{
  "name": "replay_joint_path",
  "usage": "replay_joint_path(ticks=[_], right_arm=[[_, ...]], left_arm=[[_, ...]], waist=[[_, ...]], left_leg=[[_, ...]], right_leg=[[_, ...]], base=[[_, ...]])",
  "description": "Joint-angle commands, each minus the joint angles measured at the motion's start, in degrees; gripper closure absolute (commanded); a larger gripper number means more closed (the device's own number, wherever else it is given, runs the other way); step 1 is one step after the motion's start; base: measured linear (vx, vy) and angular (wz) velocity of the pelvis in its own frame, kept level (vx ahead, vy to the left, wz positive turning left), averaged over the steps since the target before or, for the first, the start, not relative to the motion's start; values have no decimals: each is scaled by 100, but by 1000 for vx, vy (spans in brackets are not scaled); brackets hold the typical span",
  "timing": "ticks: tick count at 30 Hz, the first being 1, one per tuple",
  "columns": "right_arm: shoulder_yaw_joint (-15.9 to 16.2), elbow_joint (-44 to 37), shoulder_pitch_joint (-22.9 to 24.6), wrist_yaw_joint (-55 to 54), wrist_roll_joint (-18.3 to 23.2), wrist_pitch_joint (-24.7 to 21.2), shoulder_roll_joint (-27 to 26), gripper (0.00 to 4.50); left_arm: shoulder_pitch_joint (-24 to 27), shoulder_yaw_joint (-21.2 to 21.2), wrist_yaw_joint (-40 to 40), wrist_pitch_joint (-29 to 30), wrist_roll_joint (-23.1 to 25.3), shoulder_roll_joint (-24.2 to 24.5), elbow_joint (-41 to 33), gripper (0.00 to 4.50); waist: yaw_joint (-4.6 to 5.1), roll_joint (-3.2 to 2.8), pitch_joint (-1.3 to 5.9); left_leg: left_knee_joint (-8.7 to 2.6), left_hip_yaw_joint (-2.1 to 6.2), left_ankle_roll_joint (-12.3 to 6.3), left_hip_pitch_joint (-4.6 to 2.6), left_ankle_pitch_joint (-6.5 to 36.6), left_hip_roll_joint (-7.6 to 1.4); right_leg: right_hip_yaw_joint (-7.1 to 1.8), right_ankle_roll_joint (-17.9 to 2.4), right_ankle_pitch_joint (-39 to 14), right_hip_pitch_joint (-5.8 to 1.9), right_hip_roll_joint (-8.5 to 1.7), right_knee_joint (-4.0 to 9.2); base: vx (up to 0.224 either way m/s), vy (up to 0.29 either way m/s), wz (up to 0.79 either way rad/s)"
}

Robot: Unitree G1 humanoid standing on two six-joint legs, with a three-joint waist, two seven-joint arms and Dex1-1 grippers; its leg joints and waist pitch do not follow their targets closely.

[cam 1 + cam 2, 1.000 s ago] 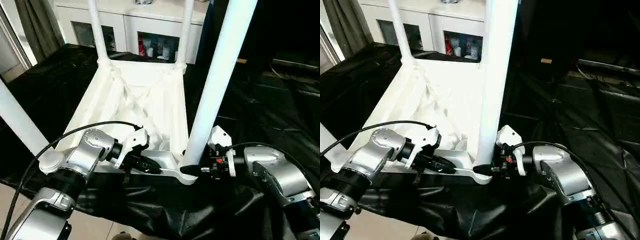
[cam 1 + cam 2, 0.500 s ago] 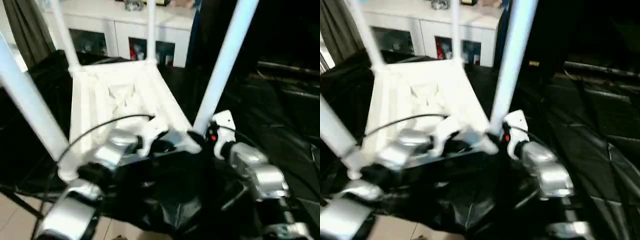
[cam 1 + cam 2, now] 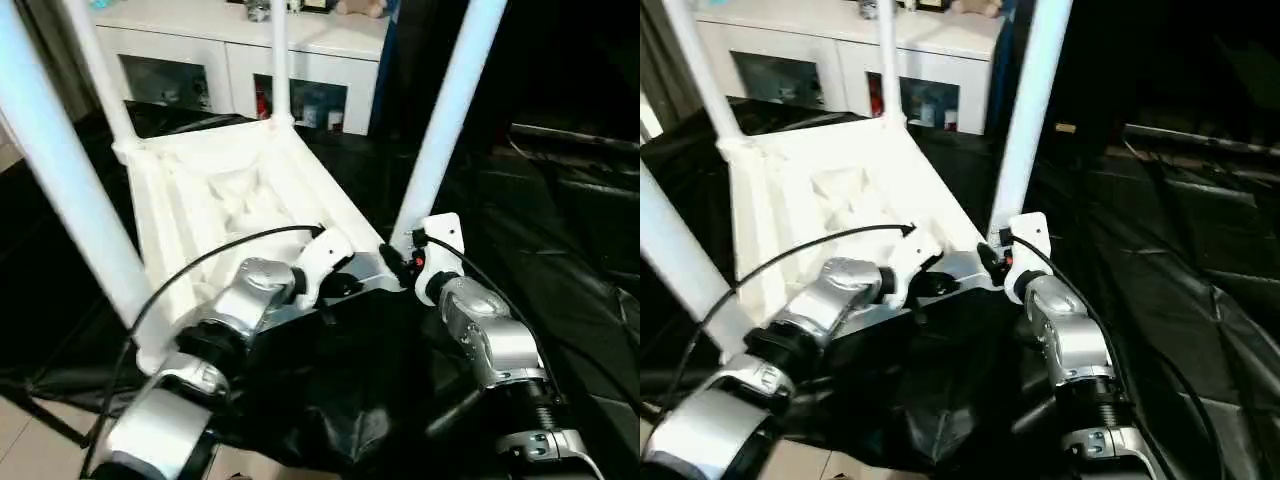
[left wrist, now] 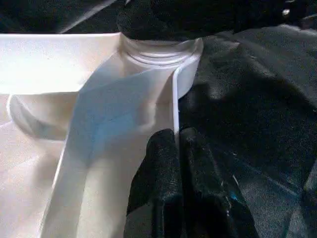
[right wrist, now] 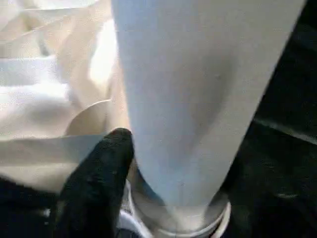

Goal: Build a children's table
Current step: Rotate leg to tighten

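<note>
Left pincer (image 4: 177,148) pinched closed on thin rim of upturned table top (image 3: 215,195); right pincer (image 3: 392,265) around base of near-right leg (image 3: 445,115), standing in corner socket, on black sheet (image 3: 560,230)

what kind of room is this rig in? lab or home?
Looks like a home-style room, possibly staged: a white cabinet with glass doors and small items inside, a curtain at the far left, and black sheeting spread under the upturned table.

1 upturned table top (image 3: 215,205), 4 legs (image 3: 445,115) upright in its corners, 1 cabinet (image 3: 240,60) behind.
</note>
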State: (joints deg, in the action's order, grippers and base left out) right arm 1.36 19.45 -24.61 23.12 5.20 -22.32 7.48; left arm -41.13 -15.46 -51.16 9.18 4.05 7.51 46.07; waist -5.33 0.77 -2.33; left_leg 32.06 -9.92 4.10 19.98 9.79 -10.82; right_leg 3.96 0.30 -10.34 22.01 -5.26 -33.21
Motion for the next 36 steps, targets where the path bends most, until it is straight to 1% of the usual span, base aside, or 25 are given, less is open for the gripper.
replay_joint_path(ticks=[1,2,3,4,6,7,9,11,13,14,15,16,17,18,19,21,23,24,26,28,31,32,34,35,36], right_arm=[[674,-246,117,941,220,-177,81,143],[755,-368,180,1227,233,-159,264,143],[820,-466,231,1457,244,-144,410,143],[911,-654,330,1877,315,-118,678,143],[926,-698,351,1963,334,-120,735,143],[1010,-942,472,2446,441,-129,1056,143],[1087,-1194,598,3037,555,-143,1430,143],[1152,-1349,655,3415,666,-265,1670,143],[1197,-1452,697,3660,752,-347,1828,143],[1236,-1527,732,3849,803,-385,1955,143],[1263,-1546,745,3966,810,-386,2026,143],[1284,-1544,749,4034,801,-373,2066,143],[1302,-1528,746,4079,802,-360,2090,143],[1318,-1489,726,4095,804,-360,2080,143],[1330,-1456,706,4095,802,-356,2059,143],[1362,-1390,652,4109,789,-343,2006,155],[1381,-1359,607,4097,791,-361,1958,155],[1410,-1337,553,4074,775,-353,1919,155],[1408,-1333,535,4065,776,-367,1903,185],[1401,-1332,524,4084,785,-373,1919,194],[1372,-1330,522,4063,797,-378,1904,210],[1341,-1342,531,4034,825,-404,1876,211],[1307,-1376,585,3995,875,-443,1829,212],[1287,-1361,622,3898,863,-441,1770,212],[1275,-1346,644,3824,851,-440,1724,212]], left_arm=[[76,-143,-367,-135,-29,26,-54,450],[101,-148,-543,-167,-57,114,-82,450],[122,-153,-684,-192,-79,183,-106,450],[160,-172,-998,-255,-134,322,-162,450],[173,-179,-1074,-268,-150,354,-189,450],[244,-220,-1505,-339,-241,532,-340,450],[358,-269,-2102,-433,-414,758,-590,450],[415,-309,-2415,-412,-480,907,-736,450],[453,-348,-2620,-350,-512,1009,-838,450],[488,-380,-2806,-289,-546,1095,-931,450],[515,-387,-2910,-242,-589,1137,-1007,450],[534,-386,-2961,-217,-619,1158,-1060,450],[558,-374,-2977,-196,-636,1170,-1118,450],[582,-359,-2972,-172,-651,1176,-1172,450],[598,-348,-2957,-154,-658,1177,-1205,450],[642,-331,-2926,-121,-683,1182,-1289,450],[681,-330,-2912,-110,-691,1184,-1332,450],[730,-324,-2909,-107,-678,1186,-1372,450],[745,-320,-2914,-102,-667,1190,-1384,450],[741,-301,-2892,-102,-650,1196,-1371,450],[733,-287,-2841,-110,-641,1201,-1355,450],[717,-269,-2787,-124,-628,1197,-1319,450],[696,-224,-2636,-122,-595,1163,-1263,450],[673,-189,-2475,-114,-559,1120,-1189,450],[655,-163,-2364,-111,-534,1092,-1131,450]], waist=[[-39,-58,265],[-39,-42,269],[-43,-32,279],[-59,-20,288],[-59,-31,312],[-80,-26,327],[-106,-47,328],[-129,-58,330],[-174,-76,302],[-209,-71,297],[-224,-23,293],[-252,-20,275],[-282,13,266],[-296,1,267],[-295,1,258],[-287,23,251],[-287,21,258],[-286,24,272],[-282,29,282],[-284,36,287],[-283,29,278],[-276,52,277],[-272,51,278],[-274,26,283],[-271,35,280]], left_leg=[[-451,93,25,-21,2023,-206],[-446,83,7,-22,1963,-208],[-432,75,-46,-4,1796,-210],[-409,52,-122,-9,1587,-215],[-381,44,-197,9,1306,-215],[-363,48,-230,12,1113,-217],[-337,28,-397,8,912,-238],[-332,17,-412,4,957,-244],[-361,5,-339,-30,1270,-276],[-371,4,-253,-55,1437,-284],[-381,7,-220,-55,1471,-290],[-399,9,-173,-48,1545,-295],[-401,10,-149,-42,1557,-290],[-403,8,-129,-57,1571,-295],[-410,14,-89,-48,1620,-296],[-417,24,-72,-29,1603,-280],[-408,23,-70,-29,1549,-272],[-401,23,-78,-30,1465,-271],[-385,15,-106,-20,1330,-265],[-371,7,-142,-16,1231,-256],[-380,8,-127,-18,1317,-259],[-380,10,-119,-22,1344,-260],[-380,11,-114,-20,1331,-259],[-379,14,-104,-19,1345,-256],[-381,13,-95,-21,1359,-257]], right_leg=[[-249,-795,-1937,-183,-350,463],[-250,-827,-1808,-188,-340,462],[-249,-922,-1518,-224,-333,426],[-261,-1031,-1178,-218,-339,391],[-251,-1209,-769,-242,-331,324],[-238,-1287,-505,-274,-324,293],[-237,-1475,32,-270,-304,231],[-227,-1527,-13,-272,-296,223],[-233,-1523,-511,-239,-314,272],[-238,-1487,-807,-219,-325,297],[-240,-1458,-901,-225,-328,297],[-249,-1400,-1098,-219,-339,305],[-258,-1347,-1261,-209,-357,303],[-263,-1332,-1311,-191,-366,315],[-267,-1312,-1355,-184,-365,318],[-267,-1247,-1381,-193,-364,320],[-269,-1213,-1372,-192,-367,322],[-267,-1215,-1280,-197,-361,309],[-264,-1251,-1063,-203,-349,285],[-260,-1271,-962,-209,-344,274],[-260,-1242,-1152,-204,-350,294],[-261,-1215,-1247,-202,-353,297],[-265,-1182,-1287,-197,-351,300],[-266,-1173,-1309,-197,-352,301],[-267,-1163,-1330,-195,-353,311]], base=[[0,0,0],[0,0,0],[0,0,0],[53,-22,4],[52,-21,3],[54,-11,1],[66,-3,1],[0,0,0],[0,0,0],[0,0,0],[0,0,0],[0,0,0],[0,0,0],[0,0,0],[0,0,0],[0,0,0],[0,0,0],[0,0,0],[0,0,0],[0,0,0],[0,0,0],[0,0,0],[0,0,0],[0,0,0],[0,0,0]])
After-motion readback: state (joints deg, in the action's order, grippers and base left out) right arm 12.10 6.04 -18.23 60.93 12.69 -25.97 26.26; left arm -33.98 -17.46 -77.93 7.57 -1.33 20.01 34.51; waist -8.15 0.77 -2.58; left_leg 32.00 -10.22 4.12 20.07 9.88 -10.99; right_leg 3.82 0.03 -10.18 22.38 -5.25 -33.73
